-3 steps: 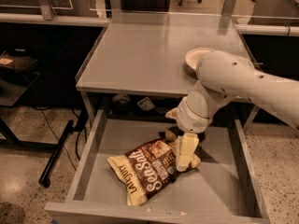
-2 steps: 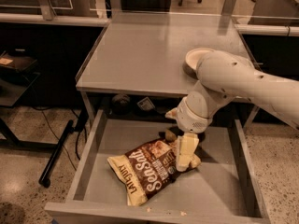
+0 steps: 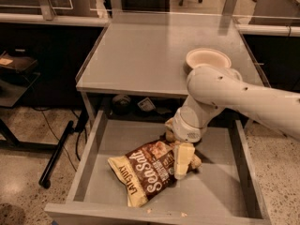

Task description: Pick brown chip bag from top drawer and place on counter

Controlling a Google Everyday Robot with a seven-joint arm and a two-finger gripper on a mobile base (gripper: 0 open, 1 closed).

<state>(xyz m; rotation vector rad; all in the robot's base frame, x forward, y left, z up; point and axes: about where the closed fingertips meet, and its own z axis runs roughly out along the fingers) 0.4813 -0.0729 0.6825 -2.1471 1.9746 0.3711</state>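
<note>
1. The brown chip bag [image 3: 146, 173] lies in the top drawer [image 3: 213, 193], its long axis running front-left to back-right.
2. The gripper [image 3: 183, 160] sits at the bag's back-right end; whether it grips, I cannot tell.

Brown chip bag [image 3: 147, 175] flat in open top drawer [image 3: 215, 191], gripper [image 3: 185, 165] at its end.

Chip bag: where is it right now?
The chip bag lies in the middle of the open drawer, below the counter, with the gripper at its right end.
</note>
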